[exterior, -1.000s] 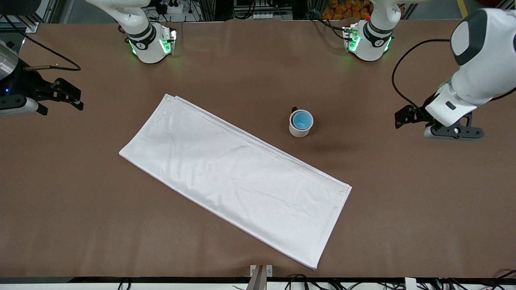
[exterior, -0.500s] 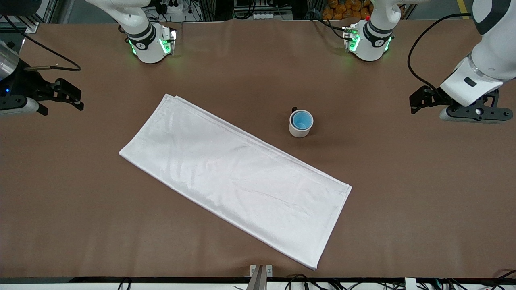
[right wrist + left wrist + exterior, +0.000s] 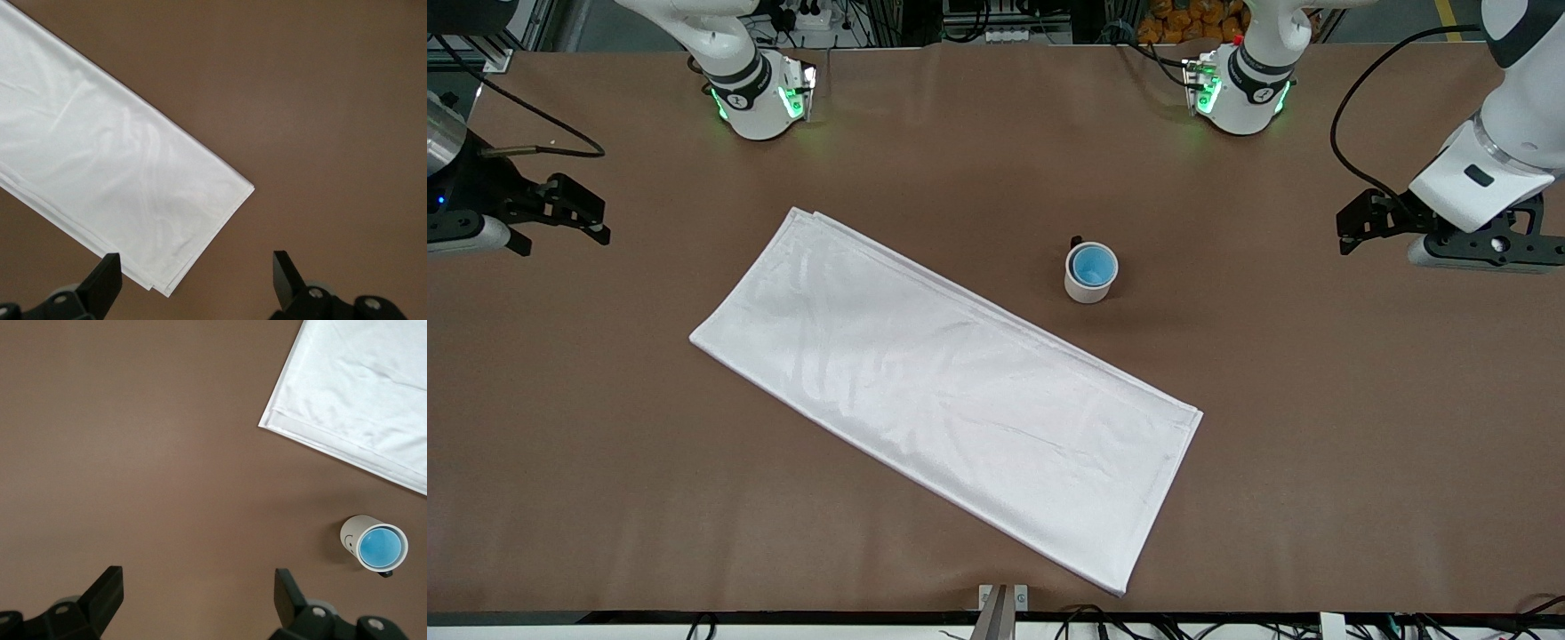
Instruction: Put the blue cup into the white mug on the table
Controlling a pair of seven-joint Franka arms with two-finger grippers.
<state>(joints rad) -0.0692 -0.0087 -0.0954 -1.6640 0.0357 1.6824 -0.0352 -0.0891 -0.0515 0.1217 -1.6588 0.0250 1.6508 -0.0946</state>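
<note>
Both grippers are empty as I read the feeds. My left gripper (image 3: 1352,233) hangs over bare table (image 3: 1316,400) at the left arm's end, jaws spread as wide as they go and holding nothing; in its wrist view the two dark fingers (image 3: 107,593) frame only brown surface. My right gripper (image 3: 574,213) sits over the right arm's end in the same state, wide open and empty, its fingers (image 3: 103,280) showing just above the corner of the white cloth (image 3: 943,400). The blue cup (image 3: 1093,263) is nested upright inside the white mug (image 3: 1088,284), only its blue interior showing within the white rim, and the mug stands on the table near the cloth's long edge, a little farther from the front camera than the cloth and not touching it. The mug's dark handle (image 3: 1076,241) points toward the robots' bases. I judge the placement done: the cup sits level, well seated, with nothing leaning on it. With the arms parked wide apart at either end, neither is placed to bump the mug, which seems the reason for holding them there. I see no further move needed on my side.
</note>
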